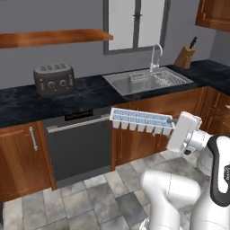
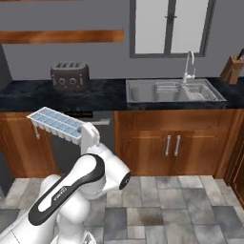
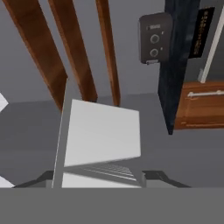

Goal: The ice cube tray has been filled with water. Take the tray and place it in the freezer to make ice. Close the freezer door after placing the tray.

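The hand (image 1: 174, 127) pinches one end of the ice cube tray (image 1: 141, 121), which juts level before the counter.

One ice tray (image 1: 141, 121), one toaster (image 1: 54, 78), one sink (image 1: 148, 83), one tap (image 1: 156, 56), one knife block (image 1: 185, 56), one window (image 1: 134, 24), one dishwasher (image 1: 81, 148)

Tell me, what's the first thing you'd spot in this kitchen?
The ice cube tray, held out level in the air by the robot's hand, in front of the dark dishwasher and the wooden cupboards. Behind it, on the black counter, sits a toaster, and to its right is a shiny sink under the window.
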Motion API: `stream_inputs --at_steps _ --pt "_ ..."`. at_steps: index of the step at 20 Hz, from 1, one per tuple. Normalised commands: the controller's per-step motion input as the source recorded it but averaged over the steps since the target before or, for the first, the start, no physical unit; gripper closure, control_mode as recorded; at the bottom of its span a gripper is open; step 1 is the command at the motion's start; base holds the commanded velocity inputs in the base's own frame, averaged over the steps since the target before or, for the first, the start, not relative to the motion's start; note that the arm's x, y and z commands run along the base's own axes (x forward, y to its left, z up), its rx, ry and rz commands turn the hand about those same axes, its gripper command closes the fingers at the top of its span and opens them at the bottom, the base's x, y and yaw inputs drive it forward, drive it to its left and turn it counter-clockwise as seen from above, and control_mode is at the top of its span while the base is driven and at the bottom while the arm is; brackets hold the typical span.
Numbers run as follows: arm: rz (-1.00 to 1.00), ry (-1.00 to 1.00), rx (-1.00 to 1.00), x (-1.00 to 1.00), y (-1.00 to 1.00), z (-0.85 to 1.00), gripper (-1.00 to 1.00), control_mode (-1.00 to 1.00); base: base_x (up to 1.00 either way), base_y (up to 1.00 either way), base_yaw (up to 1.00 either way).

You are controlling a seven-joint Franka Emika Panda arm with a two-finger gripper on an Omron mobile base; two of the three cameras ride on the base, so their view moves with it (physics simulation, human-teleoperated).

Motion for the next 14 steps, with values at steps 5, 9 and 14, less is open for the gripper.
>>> stream_inputs --at_steps 5,9,14 --pt "0.00 0.00 0.00 0.00 0.00 0.00 1.00 1.00 -0.22 -0.11 -0.55" --pt "0.00 0.00 0.00 0.00 0.00 0.00 1.00 1.00 -0.18 -0.07 -0.58" --pt "0.00 0.00 0.00 0.00 0.00 0.00 1.00 1.00 -0.21 -0.01 -0.58"
